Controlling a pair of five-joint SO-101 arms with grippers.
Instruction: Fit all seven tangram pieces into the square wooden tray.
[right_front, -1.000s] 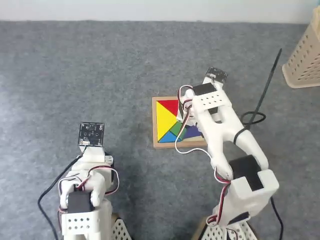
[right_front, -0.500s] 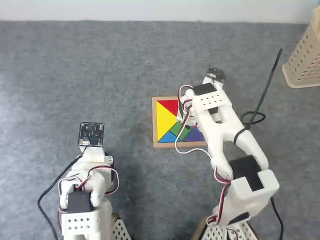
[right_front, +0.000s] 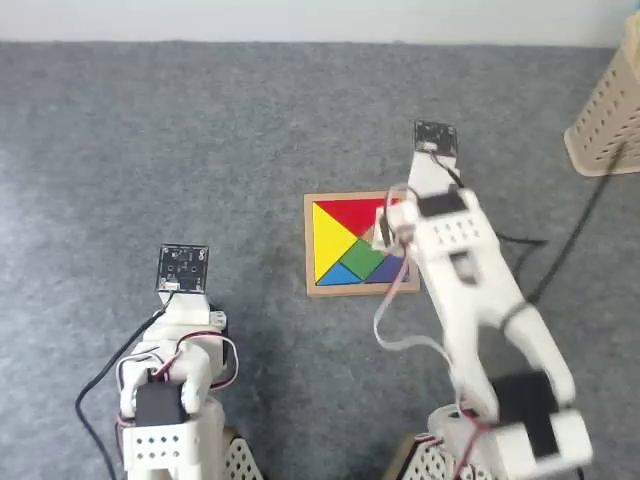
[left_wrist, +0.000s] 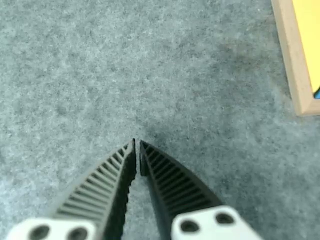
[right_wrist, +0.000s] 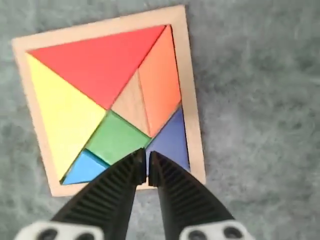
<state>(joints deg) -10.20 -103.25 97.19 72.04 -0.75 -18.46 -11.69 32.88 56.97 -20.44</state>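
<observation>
The square wooden tray (right_wrist: 193, 90) lies on the grey carpet with coloured pieces in it: a red triangle (right_wrist: 102, 62), a yellow triangle (right_wrist: 62, 117), a green square (right_wrist: 116, 139), a blue triangle (right_wrist: 84, 168), an orange piece (right_wrist: 159, 87) and a purple triangle (right_wrist: 172, 140). A wood-coloured triangle (right_wrist: 131, 102) sits in the middle; I cannot tell whether it is a piece or bare tray. My right gripper (right_wrist: 146, 155) is shut and empty above the tray's near edge. My left gripper (left_wrist: 137, 145) is shut over bare carpet, left of the tray's corner (left_wrist: 295, 75).
In the high view the right arm (right_front: 450, 235) covers the tray's (right_front: 310, 245) right side. A beige basket (right_front: 610, 110) stands at the far right. A black cable (right_front: 560, 260) trails on the carpet right of the arm.
The right arm has lifted and drawn back from the tray, uncovering more of the pieces. Its black cable swung to the right. The left arm has not moved.
</observation>
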